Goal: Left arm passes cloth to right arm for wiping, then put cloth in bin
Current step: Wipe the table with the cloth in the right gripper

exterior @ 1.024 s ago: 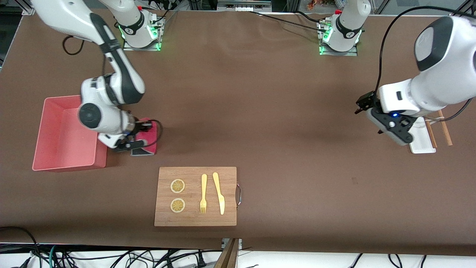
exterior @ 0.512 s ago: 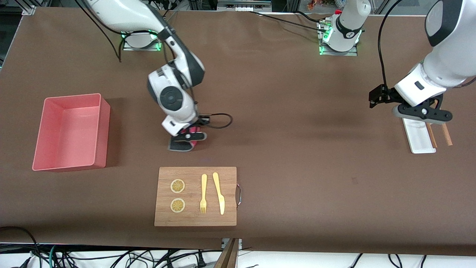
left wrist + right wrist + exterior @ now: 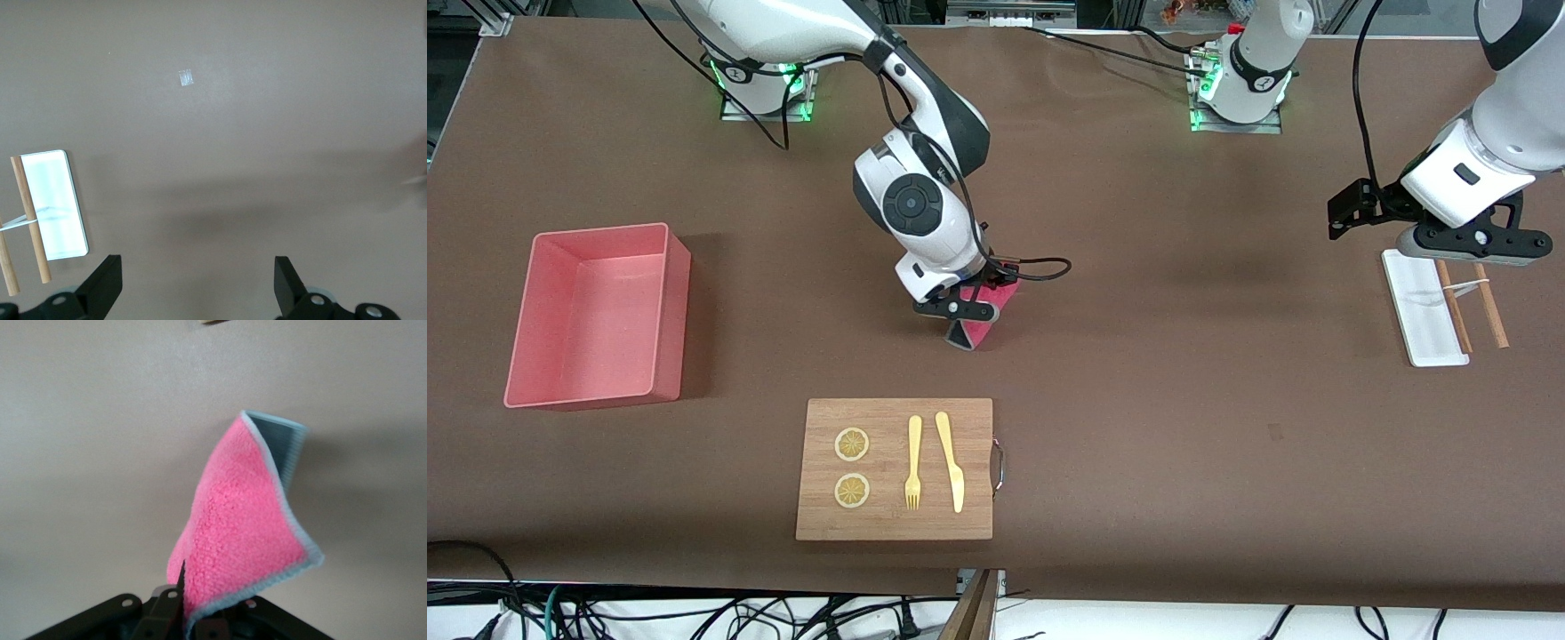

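Note:
My right gripper (image 3: pixel 963 313) is shut on one edge of the magenta cloth (image 3: pixel 982 331), over the brown table mat between the bin and the table's middle. In the right wrist view the cloth (image 3: pixel 247 520) hangs out from the gripper (image 3: pixel 193 613), its grey-edged tip folded over. Whether it touches the mat I cannot tell. The pale pink bin (image 3: pixel 678 302) stands at the right arm's end, with nothing in it. My left gripper (image 3: pixel 1465 242) is open and holds nothing, over the white tray; its fingertips (image 3: pixel 107 280) stand wide apart.
A wooden cutting board (image 3: pixel 889 526) with two lemon slices, a fork and a knife lies nearer the front camera than the cloth. The white tray (image 3: pixel 1427 342) and two wooden chopsticks (image 3: pixel 1489 311) lie at the left arm's end, the tray (image 3: pixel 57 200) also below my left wrist.
The right arm has carried the cloth from beside the bin toward the table's middle. The left arm has turned and drawn back over the tray's upper end.

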{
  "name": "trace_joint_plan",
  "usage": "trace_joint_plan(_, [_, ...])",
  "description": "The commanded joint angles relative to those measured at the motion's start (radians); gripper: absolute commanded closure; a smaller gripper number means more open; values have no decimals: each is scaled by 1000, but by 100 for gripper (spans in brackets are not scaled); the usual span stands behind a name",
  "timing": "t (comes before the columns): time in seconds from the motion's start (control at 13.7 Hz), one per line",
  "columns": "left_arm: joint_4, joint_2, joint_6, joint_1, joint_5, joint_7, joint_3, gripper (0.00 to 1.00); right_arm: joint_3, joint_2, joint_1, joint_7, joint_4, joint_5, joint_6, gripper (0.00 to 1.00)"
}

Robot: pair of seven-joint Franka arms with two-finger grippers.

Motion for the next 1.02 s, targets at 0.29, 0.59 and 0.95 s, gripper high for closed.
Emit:
trace_joint_plan(0.29, [51, 12, -61, -12, -6, -10, -5, 0, 50, -72, -244, -239, -111, 6, -239, 100])
trace_joint_plan(0.59, [52, 14, -68, -6, -6, -4, -3, 0, 42, -33, -455, -576, -160, -2, -283, 100])
trace_joint_plan(0.95, [52, 18, -87, -1, -6, 2, 1, 0, -59, -30, -561, -926, -193, -138, -293, 100])
